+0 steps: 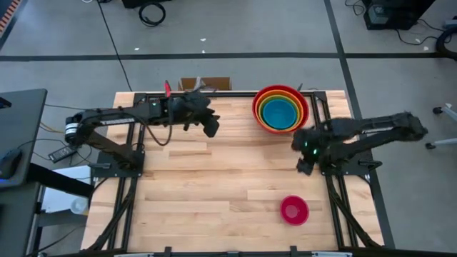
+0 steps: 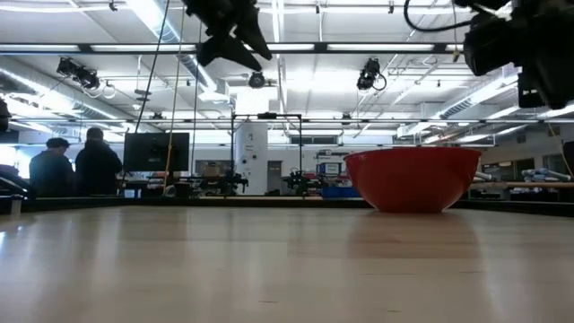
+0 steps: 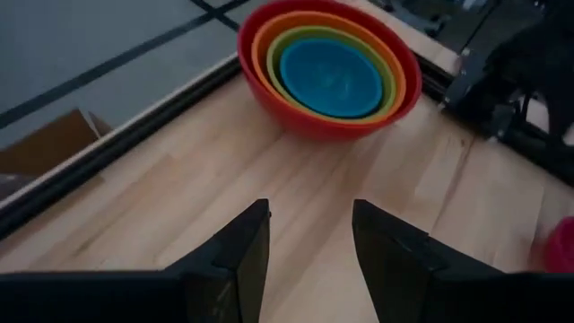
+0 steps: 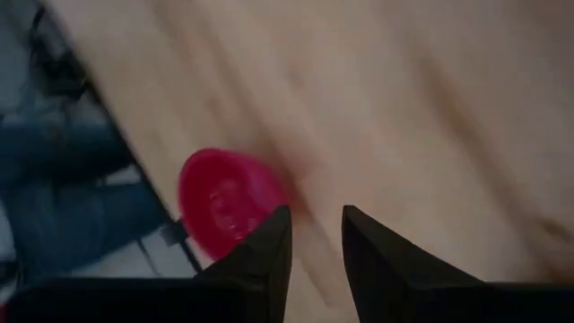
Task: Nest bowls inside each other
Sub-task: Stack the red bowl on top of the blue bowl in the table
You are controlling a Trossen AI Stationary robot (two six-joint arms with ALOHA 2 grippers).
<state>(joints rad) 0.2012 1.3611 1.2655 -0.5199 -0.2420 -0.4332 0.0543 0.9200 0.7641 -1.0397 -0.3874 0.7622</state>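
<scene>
A stack of nested bowls [image 1: 280, 108] stands on its base at the table's far right: red outside, then orange, green and blue [image 3: 329, 72]. In the low view only the red outer bowl [image 2: 413, 178] shows. A small pink bowl [image 1: 294, 210] sits alone near the front right edge, its opening up [image 4: 224, 199]. My left gripper [image 3: 311, 211] hangs open and empty above the wood, left of the stack [image 1: 212, 127]. My right gripper [image 4: 316, 215] [image 1: 305, 165] is open and empty, raised over the right side between the stack and the pink bowl.
A cardboard box [image 1: 206, 83] sits just beyond the far edge. Black frame rails [image 1: 325, 107] run along the table's sides. Bare wood [image 1: 214, 185] spreads across the middle and front left. People [image 2: 76, 166] stand far back in the room.
</scene>
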